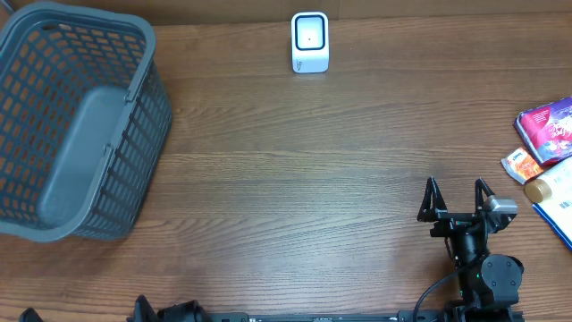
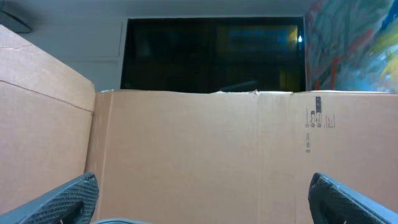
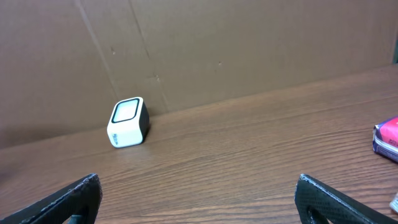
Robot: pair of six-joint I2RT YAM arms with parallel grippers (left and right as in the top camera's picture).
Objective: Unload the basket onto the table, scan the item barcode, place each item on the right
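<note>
Grey plastic lattice basket [image 1: 76, 125] sitting at far left of wooden table [image 1: 286, 179]. Left gripper [image 2: 202, 186] tilted upward at brown cardboard wall [image 2: 186, 143], fingers spread wide, holding nothing. White box-shaped scanner [image 1: 310, 42] standing at far centre edge. Right gripper [image 1: 458, 192] reaching forward from near right edge, fingers wide apart, empty. Purple glossy packet [image 1: 547, 125] lying among small items at right edge, well apart from scanner.

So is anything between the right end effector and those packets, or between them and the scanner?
Nothing visible. Bare table lies between the right end effector and the packets, and on to the scanner; the basket sits far left.
</note>
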